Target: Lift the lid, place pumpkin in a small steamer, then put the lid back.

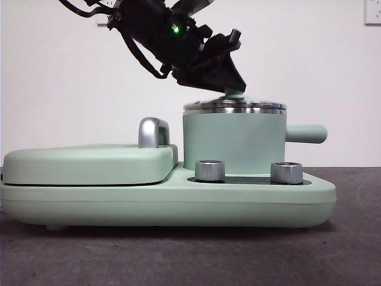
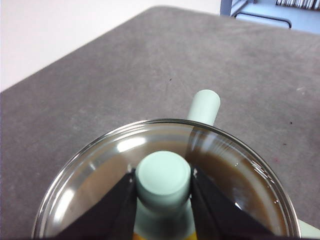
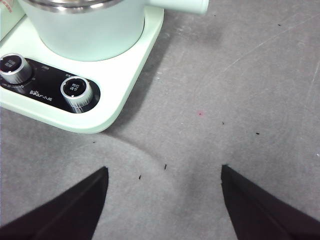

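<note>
The lid point(image 1: 235, 107) sits on the small steamer point(image 1: 232, 143), a mint-green pot with its side handle point(image 1: 306, 133) pointing right. My left gripper point(image 1: 229, 83) reaches down from the upper left, its jaws shut on the lid's mint-green knob point(image 2: 163, 175). In the left wrist view the glass lid point(image 2: 235, 175) fills the lower half of the frame, and the steamer handle point(image 2: 204, 106) shows beyond it. A sliver of yellow-orange point(image 2: 140, 235) under the glass is all that shows of the pumpkin. My right gripper point(image 3: 165, 167) hangs open over bare table, beside the steamer point(image 3: 85, 30).
The steamer stands on a wide mint-green appliance base point(image 1: 178, 202) with two silver knobs point(image 1: 209, 170) point(image 1: 286, 173). A flat mint-green cover point(image 1: 89, 164) with a steel handle point(image 1: 152, 132) lies on the base's left part. Grey table point(image 3: 240, 90) surrounds it.
</note>
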Available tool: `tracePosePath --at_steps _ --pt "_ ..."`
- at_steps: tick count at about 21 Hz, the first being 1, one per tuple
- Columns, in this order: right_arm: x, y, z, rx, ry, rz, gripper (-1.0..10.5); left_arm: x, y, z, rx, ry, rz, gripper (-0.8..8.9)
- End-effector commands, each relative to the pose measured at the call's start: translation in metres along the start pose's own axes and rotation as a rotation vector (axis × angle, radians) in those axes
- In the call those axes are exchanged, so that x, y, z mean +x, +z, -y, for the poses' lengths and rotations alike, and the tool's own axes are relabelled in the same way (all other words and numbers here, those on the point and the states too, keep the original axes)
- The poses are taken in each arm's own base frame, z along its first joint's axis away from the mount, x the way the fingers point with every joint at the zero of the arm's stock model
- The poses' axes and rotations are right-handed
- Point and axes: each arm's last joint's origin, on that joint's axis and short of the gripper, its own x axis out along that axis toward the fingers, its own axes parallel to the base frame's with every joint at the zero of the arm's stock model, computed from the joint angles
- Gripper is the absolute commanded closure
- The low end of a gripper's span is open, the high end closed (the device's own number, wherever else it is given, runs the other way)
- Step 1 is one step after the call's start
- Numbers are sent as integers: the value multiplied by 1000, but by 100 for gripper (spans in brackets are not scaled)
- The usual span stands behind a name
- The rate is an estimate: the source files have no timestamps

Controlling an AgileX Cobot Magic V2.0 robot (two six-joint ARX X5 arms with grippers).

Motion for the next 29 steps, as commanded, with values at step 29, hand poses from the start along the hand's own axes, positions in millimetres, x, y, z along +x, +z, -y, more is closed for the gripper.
tracePosePath --at_steps 29 --pt "11 14 -8 6 109 21 599 -110 30 -7 -399 62 -194 560"
